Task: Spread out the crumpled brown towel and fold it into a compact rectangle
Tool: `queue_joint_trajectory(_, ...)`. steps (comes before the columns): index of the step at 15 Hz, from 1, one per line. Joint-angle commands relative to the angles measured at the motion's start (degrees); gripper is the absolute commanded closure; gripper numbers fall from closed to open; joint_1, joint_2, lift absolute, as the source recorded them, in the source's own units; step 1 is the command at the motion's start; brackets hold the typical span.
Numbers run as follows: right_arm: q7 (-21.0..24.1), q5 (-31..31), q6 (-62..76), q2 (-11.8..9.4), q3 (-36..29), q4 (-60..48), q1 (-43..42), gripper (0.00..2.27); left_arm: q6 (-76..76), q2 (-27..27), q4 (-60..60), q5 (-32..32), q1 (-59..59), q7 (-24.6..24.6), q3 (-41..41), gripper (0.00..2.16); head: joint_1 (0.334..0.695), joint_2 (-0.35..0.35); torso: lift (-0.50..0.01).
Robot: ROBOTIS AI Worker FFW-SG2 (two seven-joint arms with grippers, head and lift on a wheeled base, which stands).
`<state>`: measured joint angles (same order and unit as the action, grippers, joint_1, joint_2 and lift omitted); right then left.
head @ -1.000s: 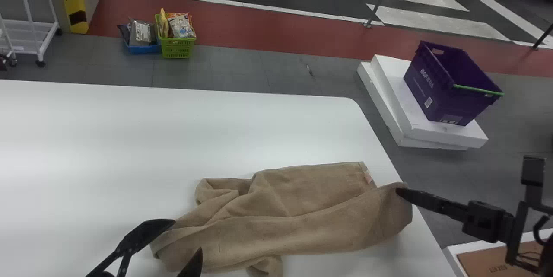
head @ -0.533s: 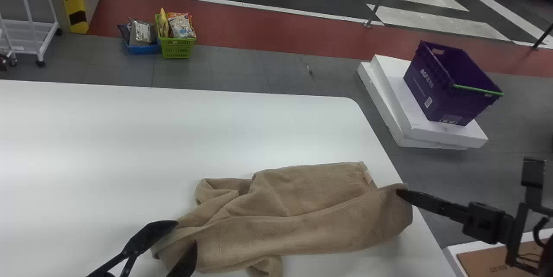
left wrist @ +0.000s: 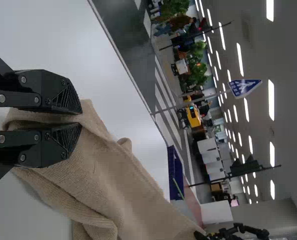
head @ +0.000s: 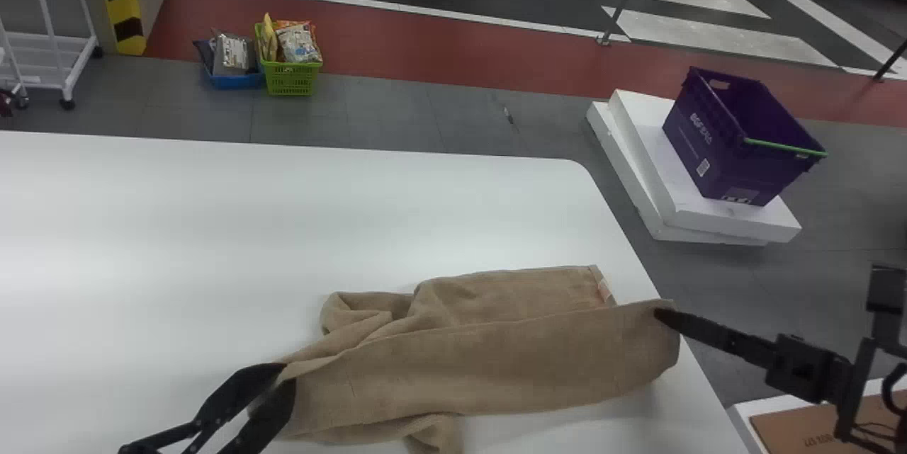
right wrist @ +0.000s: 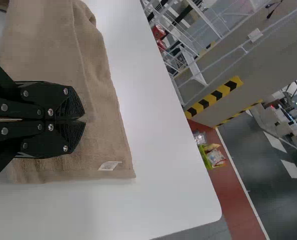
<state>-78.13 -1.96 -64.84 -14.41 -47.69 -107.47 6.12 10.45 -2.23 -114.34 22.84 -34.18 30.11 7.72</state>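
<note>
The brown towel (head: 482, 369) lies bunched along the table's near right part, its front layer drawn out between both grippers. My left gripper (head: 287, 372) is shut on the towel's left end; in the left wrist view the left gripper (left wrist: 81, 119) pinches the cloth (left wrist: 113, 175). At the towel's right end, by the table's right edge, my right gripper (head: 659, 312) holds the upper corner. The right wrist view has the right gripper (right wrist: 83, 120) closed on the towel (right wrist: 48, 50), with a small white label near the cloth's edge.
The white table (head: 283, 213) has its right edge close beside the towel. Past that edge, a purple crate (head: 723, 149) stands on white slabs on the floor. A cardboard box (head: 815, 426) is at the lower right. Small green (head: 290, 78) and blue baskets sit beyond the table.
My left gripper has closed on the towel's left end and moved slightly left. The front layer is now straighter and smoother. My right gripper has shifted slightly right with its corner.
</note>
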Motion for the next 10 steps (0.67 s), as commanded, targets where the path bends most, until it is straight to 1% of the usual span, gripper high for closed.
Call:
queue_joint_trajectory(1,-0.2,4.2,-4.4,0.9,-2.2,-2.0,-1.0,1.26,0.0,-0.1,-4.9,-2.5,-1.9,0.7,-1.7,0.99,0.695,-0.35,-0.127)
queue_joint_trajectory(3,-0.2,10.4,-6.8,1.8,-3.8,-4.3,-1.5,1.26,-0.6,-0.1,-9.9,-3.8,-3.2,1.3,-2.9,0.99,0.695,-0.35,-0.127)
queue_joint_trajectory(4,-0.2,12.2,-8.9,2.5,-3.9,-6.2,-1.5,1.26,-0.7,-0.1,-11.7,-3.9,-3.4,1.4,-3.3,0.99,0.695,-0.35,-0.127)
queue_joint_trajectory(6,-0.2,13.9,-9.8,5.1,-2.4,-10.7,-1.9,1.26,-3.2,0.1,-15.7,-4.0,-3.1,1.4,-3.4,0.99,0.695,-0.35,-0.127)
queue_joint_trajectory(7,-0.2,14.0,-11.2,5.5,-1.0,-11.3,-2.5,1.26,-6.0,0.5,-16.6,-3.5,-2.3,1.4,-2.9,0.99,0.695,-0.35,-0.127)
queue_joint_trajectory(9,-0.2,13.5,-13.5,5.4,3.0,-11.2,-5.7,1.26,-12.0,0.6,-17.4,-2.5,1.8,1.5,-1.7,0.99,0.695,-0.35,-0.127)
queue_joint_trajectory(10,-0.2,13.0,-13.7,5.5,3.9,-10.7,-7.2,1.26,-14.1,0.9,-17.8,-2.3,3.4,1.9,-1.6,0.99,0.695,-0.35,-0.127)
